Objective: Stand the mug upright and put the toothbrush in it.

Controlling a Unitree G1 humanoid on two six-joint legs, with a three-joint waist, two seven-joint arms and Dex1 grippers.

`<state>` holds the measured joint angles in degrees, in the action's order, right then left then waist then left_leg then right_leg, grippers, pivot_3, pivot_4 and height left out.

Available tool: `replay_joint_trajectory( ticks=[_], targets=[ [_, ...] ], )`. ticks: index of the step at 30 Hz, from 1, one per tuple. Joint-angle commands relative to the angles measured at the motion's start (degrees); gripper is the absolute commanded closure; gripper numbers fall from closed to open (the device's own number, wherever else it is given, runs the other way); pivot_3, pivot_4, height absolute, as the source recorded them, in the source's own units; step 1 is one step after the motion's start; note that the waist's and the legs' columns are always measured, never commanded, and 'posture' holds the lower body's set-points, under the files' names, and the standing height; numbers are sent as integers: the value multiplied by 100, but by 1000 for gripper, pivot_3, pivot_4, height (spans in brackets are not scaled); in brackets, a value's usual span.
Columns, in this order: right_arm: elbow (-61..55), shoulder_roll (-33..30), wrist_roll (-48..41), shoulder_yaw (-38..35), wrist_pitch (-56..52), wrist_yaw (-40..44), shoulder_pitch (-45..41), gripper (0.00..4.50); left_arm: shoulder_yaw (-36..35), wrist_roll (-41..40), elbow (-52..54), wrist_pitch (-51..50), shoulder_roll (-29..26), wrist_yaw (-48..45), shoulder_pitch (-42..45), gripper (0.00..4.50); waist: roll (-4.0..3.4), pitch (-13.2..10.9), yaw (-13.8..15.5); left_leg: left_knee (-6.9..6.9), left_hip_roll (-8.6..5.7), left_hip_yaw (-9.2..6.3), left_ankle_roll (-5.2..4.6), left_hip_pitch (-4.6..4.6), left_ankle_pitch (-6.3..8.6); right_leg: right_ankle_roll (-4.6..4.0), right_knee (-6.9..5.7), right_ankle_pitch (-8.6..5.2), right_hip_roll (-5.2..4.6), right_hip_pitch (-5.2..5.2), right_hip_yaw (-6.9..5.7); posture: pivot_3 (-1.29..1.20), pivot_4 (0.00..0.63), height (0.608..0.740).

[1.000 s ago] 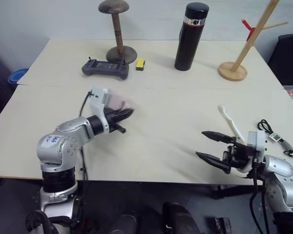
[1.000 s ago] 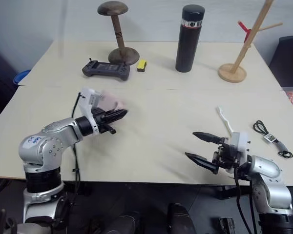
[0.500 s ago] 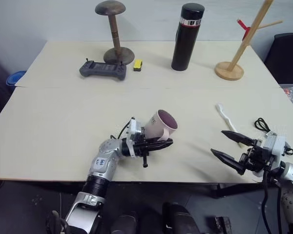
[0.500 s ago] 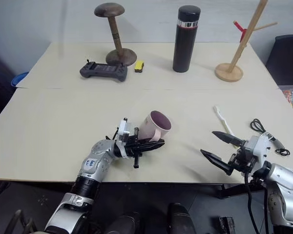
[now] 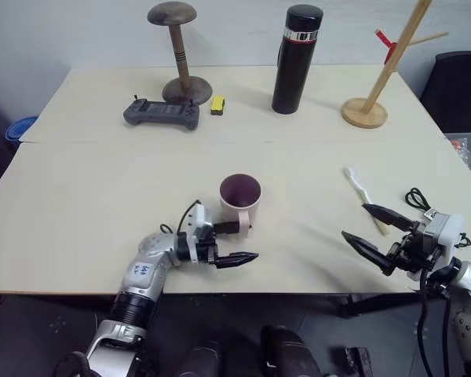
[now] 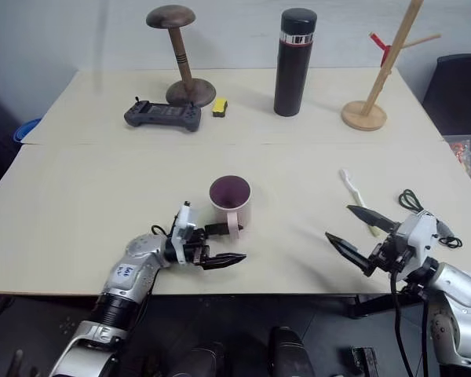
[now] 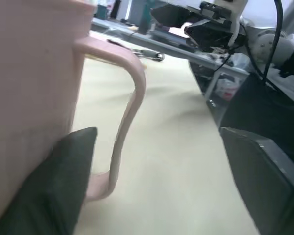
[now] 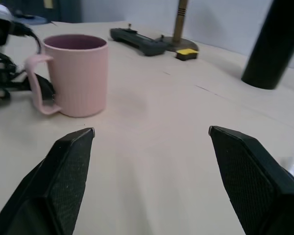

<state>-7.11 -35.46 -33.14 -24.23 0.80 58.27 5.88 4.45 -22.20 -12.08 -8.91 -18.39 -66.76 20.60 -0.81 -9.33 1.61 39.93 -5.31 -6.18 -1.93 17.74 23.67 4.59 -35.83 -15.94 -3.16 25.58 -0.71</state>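
The mug (image 5: 240, 199) stands upright on the bench (image 5: 78, 196), mouth up and nothing visible inside it, so the first step looks done. The left claw (image 5: 237, 243) is spread open just beside the mug's handle, one finger against the mug wall, gripping nothing. The toothbrush (image 5: 361, 192) lies flat on the bench, well apart from the mug on its right. The right claw (image 5: 375, 228) hovers open and empty near the toothbrush. Next, I judge, that claw must close on the thin handle, lift it, and lower it into the mug.
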Motion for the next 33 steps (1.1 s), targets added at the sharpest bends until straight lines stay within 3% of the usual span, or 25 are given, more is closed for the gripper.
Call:
replay_joint_trajectory(
  ticks=[1,7,11,15,20,22,25,28,31,33],
  targets=[
    [62,-23,4,-562,495,105,385,22,-462,-154,475,99,-356,147,-432,0,-1,0,5,-4,0,0,0,0,0,0,3,0,0,0,0,0,150,740],
    [322,56,431,-969,1072,-145,1030,22,-1359,-445,1156,503,-972,194,-953,0,0,-1,13,-1,-1,0,-4,1,1,0,5,0,-1,-3,1,0,150,740],
    [-166,-198,883,-937,266,-931,1264,22,-1864,-864,1451,151,-1639,-2,-1103,0,-3,-2,0,-13,0,2,-5,-5,2,-4,4,-2,0,-3,5,0,150,740],
    [-808,-1082,920,-388,-2084,-1814,329,22,-1932,-1139,1743,-259,-1911,43,-1007,0,-15,-8,-51,-15,-3,23,-11,-15,2,-4,-2,-2,-1,-3,28,0,150,740],
    [-396,-1909,555,649,-4526,-1823,-1609,22,-1821,-1236,2239,-616,-1936,332,-817,0,-12,-11,-6,-30,10,22,-11,-17,3,-8,6,-4,6,3,25,0,150,740],
    [56,-2176,805,1295,-5180,-1762,-2434,22,-1776,-1386,2502,-874,-2006,357,-828,0,-12,-11,9,-35,12,6,-11,-5,3,-11,21,-6,6,5,8,0,150,740],
    [946,-2072,1105,1883,-5659,-1892,-3519,22,-1699,-1467,2779,-1071,-2097,332,-869,0,-9,-13,-8,-17,-1,1,-19,49,3,-6,26,-3,-5,38,0,0,150,740],
    [1790,-2108,1652,2636,-5326,-1596,-4046,22,-1628,-1484,3032,-1140,-2113,375,-966,0,-9,-12,-7,6,-14,9,-26,90,5,-2,16,0,-16,81,1,0,150,740],
    [2529,-2024,1916,3039,-5278,-1350,-4458,657,-1629,-1478,3225,-1136,-2101,422,-1060,0,-9,-12,-16,13,-13,9,-26,111,4,-1,13,1,-17,100,-5,0,150,740],
    [2953,-1994,1991,3234,-5234,-1036,-4653,1427,-1651,-1473,3311,-1143,-2174,387,-1128,0,-9,-12,-27,22,-12,15,-25,112,4,-1,4,1,-16,104,-3,0,150,740]
  ],
)
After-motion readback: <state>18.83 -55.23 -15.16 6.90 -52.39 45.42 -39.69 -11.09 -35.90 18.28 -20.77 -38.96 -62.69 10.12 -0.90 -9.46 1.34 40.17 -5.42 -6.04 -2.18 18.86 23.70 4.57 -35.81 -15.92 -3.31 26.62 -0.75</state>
